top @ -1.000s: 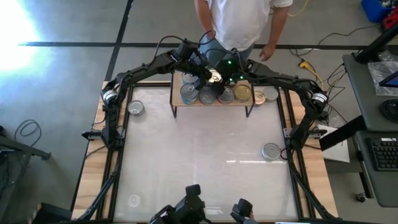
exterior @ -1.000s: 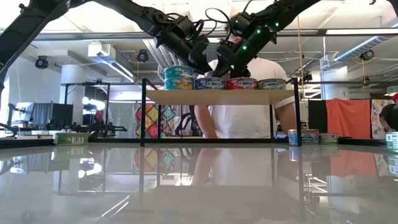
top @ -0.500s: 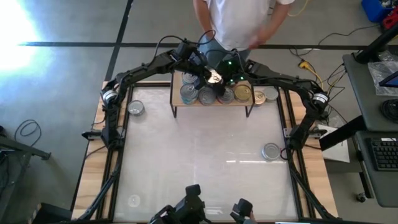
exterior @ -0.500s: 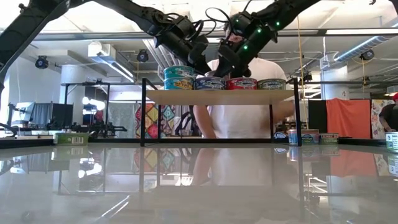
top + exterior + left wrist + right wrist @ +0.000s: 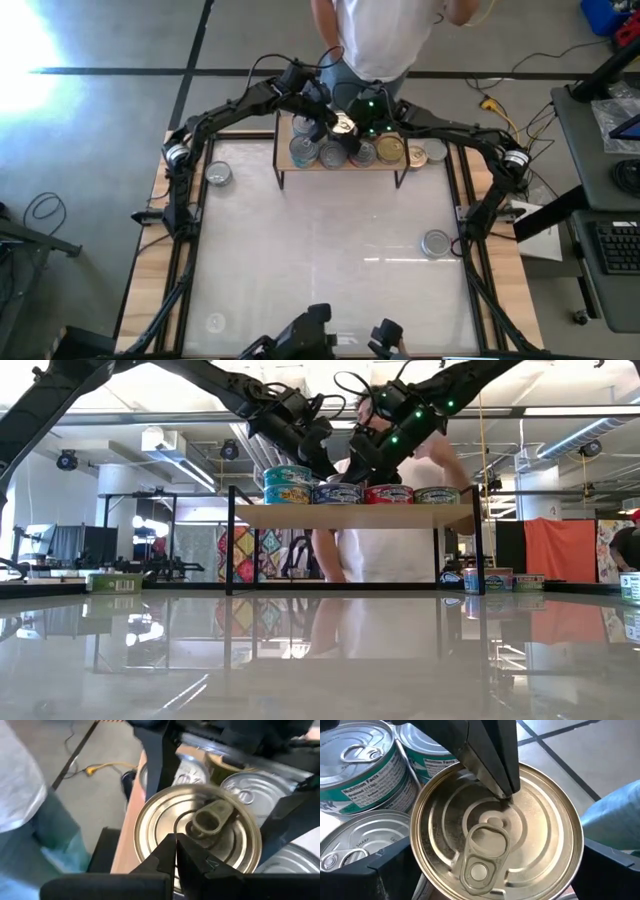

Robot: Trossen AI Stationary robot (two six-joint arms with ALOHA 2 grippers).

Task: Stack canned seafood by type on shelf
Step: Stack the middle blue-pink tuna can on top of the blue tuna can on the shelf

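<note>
Shelf (image 5: 400, 165) sits at the far edge of the surface (image 5: 320, 260), mid-width, loaded with tins. Low view: a teal two-high stack (image 5: 290, 484) at the shelf's left end, then a blue-sided tin (image 5: 338, 493), a red-sided tin (image 5: 389, 493) and a green-sided tin (image 5: 437, 495) in a row towards its right end.

A gold-topped tin (image 5: 495, 835) is up between my two tools, above the middle of the shelf. My right tool (image 5: 495, 870) has its fingers spread as wide as they go, one on each side of that tin's rim, not gripping it. My left tool (image 5: 176, 862) has its fingers pressed together and holds nothing; the tip rests on the gold lid just beside the pull tab (image 5: 212, 817).

Loose tins on the surface: one silver-topped near the left edge, towards the far left corner (image 5: 218, 175); one near the right edge, about mid-depth (image 5: 435, 243); one gold-topped (image 5: 418, 155) and one silver-topped (image 5: 436, 152) just off the shelf's right end.

Surface is glossy white with wooden edges. A person in a white shirt (image 5: 385, 30) stands right behind the shelf. Grey floor with cables; a desk with a keyboard (image 5: 612, 245) stands off to the right.
</note>
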